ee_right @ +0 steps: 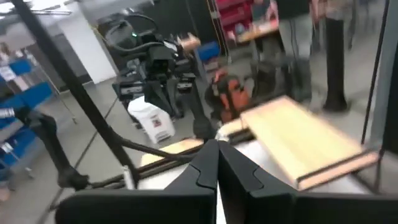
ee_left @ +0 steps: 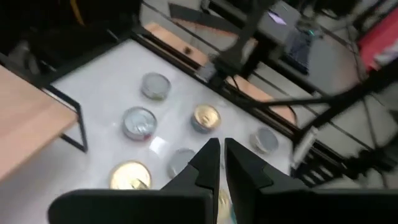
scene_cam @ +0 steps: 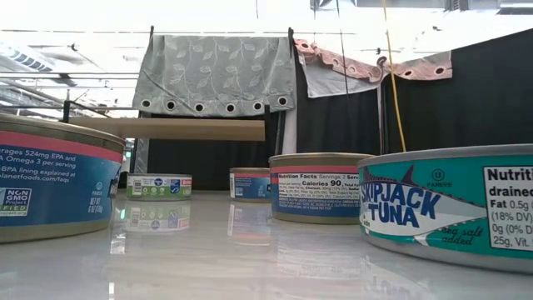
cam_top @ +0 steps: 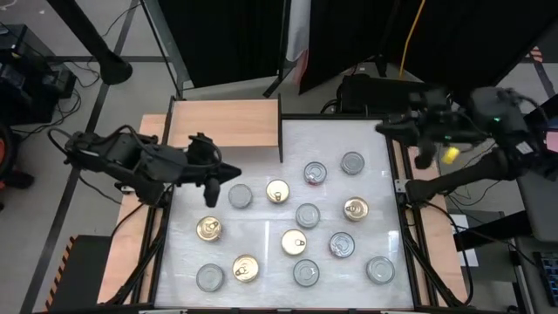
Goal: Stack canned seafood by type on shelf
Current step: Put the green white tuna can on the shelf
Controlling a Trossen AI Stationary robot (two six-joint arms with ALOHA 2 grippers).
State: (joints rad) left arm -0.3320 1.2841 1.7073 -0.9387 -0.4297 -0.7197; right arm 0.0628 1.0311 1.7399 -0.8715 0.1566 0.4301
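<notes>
Teal tuna can point(scene_cam: 450, 208): "SKIPJACK TUNA", "drained", "Fat 0.5g"
Middle can point(scene_cam: 321, 187): "Nutrition Facts", "Calories 90"
Blue can point(scene_cam: 54, 179): "Omega 3", "NON GMO Project"

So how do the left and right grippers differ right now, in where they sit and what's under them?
The left gripper reaches in over the white table, high above the cans and beside the wooden shelf. The right gripper sits higher, at the table's far right corner, off the cans. The left points toward the can cluster; the right points toward the shelf. Both have their fingers shut and hold nothing.
</notes>
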